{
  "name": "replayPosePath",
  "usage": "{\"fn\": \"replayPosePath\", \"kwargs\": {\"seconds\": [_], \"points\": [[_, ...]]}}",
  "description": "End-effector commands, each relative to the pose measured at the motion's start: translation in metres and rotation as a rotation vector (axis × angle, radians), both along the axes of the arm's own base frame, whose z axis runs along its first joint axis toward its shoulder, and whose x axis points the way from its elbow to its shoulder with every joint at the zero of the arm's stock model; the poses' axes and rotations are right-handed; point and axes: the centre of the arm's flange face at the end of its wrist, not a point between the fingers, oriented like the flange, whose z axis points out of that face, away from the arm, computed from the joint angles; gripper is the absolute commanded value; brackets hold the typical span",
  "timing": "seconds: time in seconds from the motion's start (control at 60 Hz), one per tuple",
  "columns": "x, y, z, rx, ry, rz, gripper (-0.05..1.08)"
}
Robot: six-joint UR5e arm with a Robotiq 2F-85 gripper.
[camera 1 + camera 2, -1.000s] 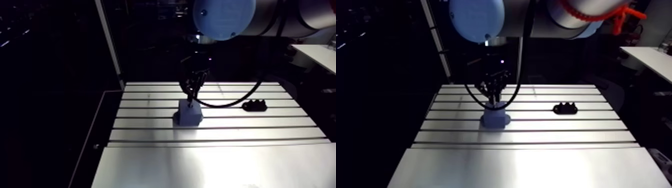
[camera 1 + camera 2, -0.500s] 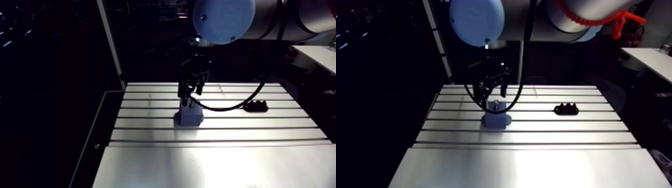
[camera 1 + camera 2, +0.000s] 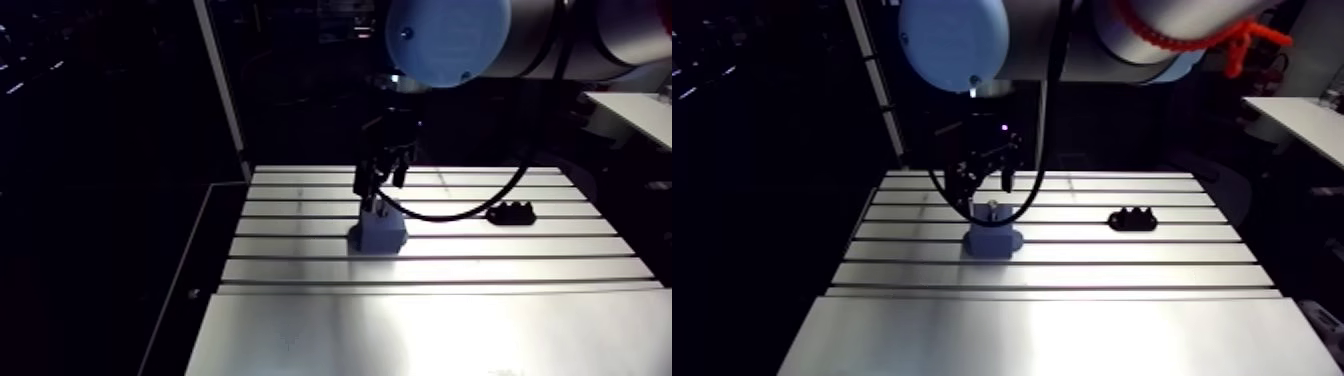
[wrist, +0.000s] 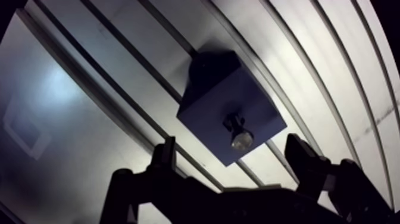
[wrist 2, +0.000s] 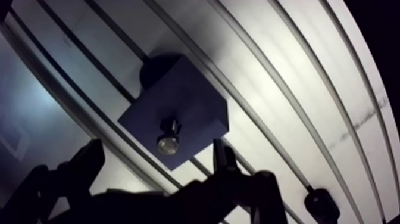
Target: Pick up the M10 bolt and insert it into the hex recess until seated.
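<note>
Overall: M10 bolt [image 4: 240, 136] stands in the blue block [image 4: 208, 107], and the end effector [image 3: 987, 180] hangs above it, empty.
End effector state: fingers [image 4: 163, 162] are spread wide and pinch nothing. In the wrist view the bolt shows in the gap between them and touches neither.
Bolt position: upright, rising out of the block's top face. Its bright end points up and its darker lower part sits at the recess. Cannot tell whether it is fully seated.
Block: rests on the tabletop [image 3: 1072, 320], lying across one of its slots, in the far half as the arm view shows it.
Arm: the wrist comes down straight over the block, fingertips level with or just above the bolt's top.
Other item: a black lumpy part [image 3: 1132, 218] lies on the tabletop, well apart from the block, to its right in the arm view.
</note>
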Motion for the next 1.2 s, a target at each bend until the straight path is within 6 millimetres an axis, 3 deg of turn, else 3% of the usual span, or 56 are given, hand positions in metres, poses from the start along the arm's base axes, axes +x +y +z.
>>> {"fn": "replayPosePath", "kwargs": {"seconds": [0.017, 0.233, 0.317, 0.433, 0.633, 0.717, 0.733, 0.75, 0.767, 0.817, 0.85, 0.867, 0.883, 0.9, 0.917, 1.017, 1.2], "points": [[0.001, -0.001, 0.000, -0.004, -0.001, -0.004, 0.01], [-0.003, 0.001, 0.006, 0.005, 0.013, -0.011, 0.01], [-0.008, 0.001, 0.021, 0.005, 0.041, -0.012, 0.01], [-0.012, 0.003, 0.028, 0.007, 0.052, -0.019, 0.02], [-0.013, 0.004, 0.028, 0.005, 0.052, -0.026, 0.08], [-0.013, 0.005, 0.028, 0.004, 0.055, -0.031, 0.22], [-0.014, 0.006, 0.029, 0.002, 0.058, -0.032, 0.29], [-0.014, 0.006, 0.029, 0.002, 0.058, -0.032, 0.29], [-0.015, 0.007, 0.030, 0.001, 0.060, -0.037, 0.40], [-0.016, 0.008, 0.030, 0.001, 0.062, -0.041, 0.49], [-0.017, 0.013, 0.031, 0.001, 0.066, -0.066, 0.70], [-0.017, 0.013, 0.031, 0.001, 0.066, -0.066, 0.70], [-0.018, 0.016, 0.032, 0.002, 0.069, -0.080, 0.80], [-0.018, 0.016, 0.032, 0.002, 0.069, -0.080, 0.80], [-0.018, 0.018, 0.032, 0.005, 0.069, -0.096, 0.91], [-0.019, 0.022, 0.030, 0.008, 0.066, -0.112, 1.00], [-0.019, 0.022, 0.030, 0.008, 0.066, -0.114, 1.06]]}}
